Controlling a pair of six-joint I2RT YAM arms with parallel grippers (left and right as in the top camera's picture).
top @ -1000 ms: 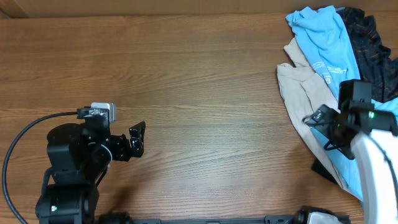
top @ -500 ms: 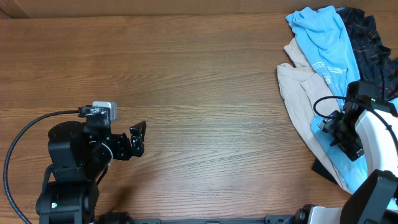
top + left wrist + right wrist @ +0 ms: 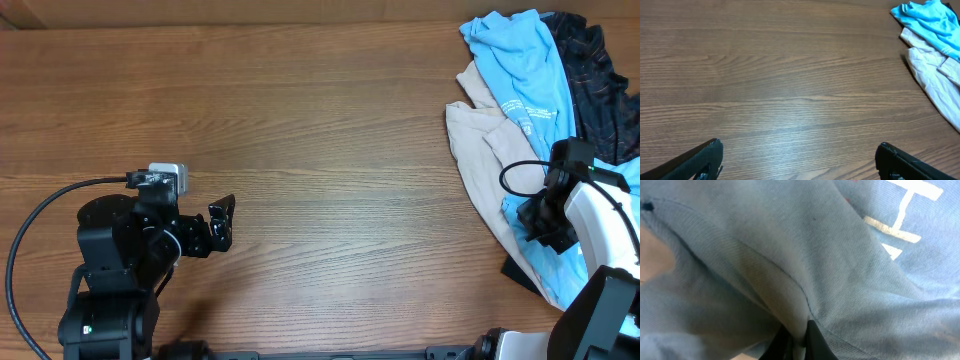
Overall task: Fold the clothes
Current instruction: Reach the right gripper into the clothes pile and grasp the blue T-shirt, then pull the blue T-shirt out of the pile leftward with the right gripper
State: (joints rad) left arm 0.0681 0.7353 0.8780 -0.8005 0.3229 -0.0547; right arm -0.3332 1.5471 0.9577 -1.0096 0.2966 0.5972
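The clothes lie in a heap at the table's right edge: a light blue T-shirt point(image 3: 522, 62) with white lettering, a cream garment point(image 3: 472, 140) under it, and a black one point(image 3: 602, 80) beside it. My right gripper point(image 3: 535, 215) presses down into the lower part of the blue shirt. In the right wrist view the blue T-shirt point(image 3: 765, 245) fills the frame and the right gripper point(image 3: 799, 336) is shut on a pinched fold of it. My left gripper point(image 3: 222, 222) rests far to the left, open over bare wood point(image 3: 799, 150). The left wrist view catches the T-shirt point(image 3: 930, 17) and cream garment point(image 3: 935, 75) at far right.
The wooden table point(image 3: 320, 130) stretches between the two arms. A black cable point(image 3: 40, 215) loops around the left arm's base. The clothes heap reaches the table's right and back edges.
My right gripper has dropped onto the blue T-shirt and closed on a fold of it. The left arm has not moved.
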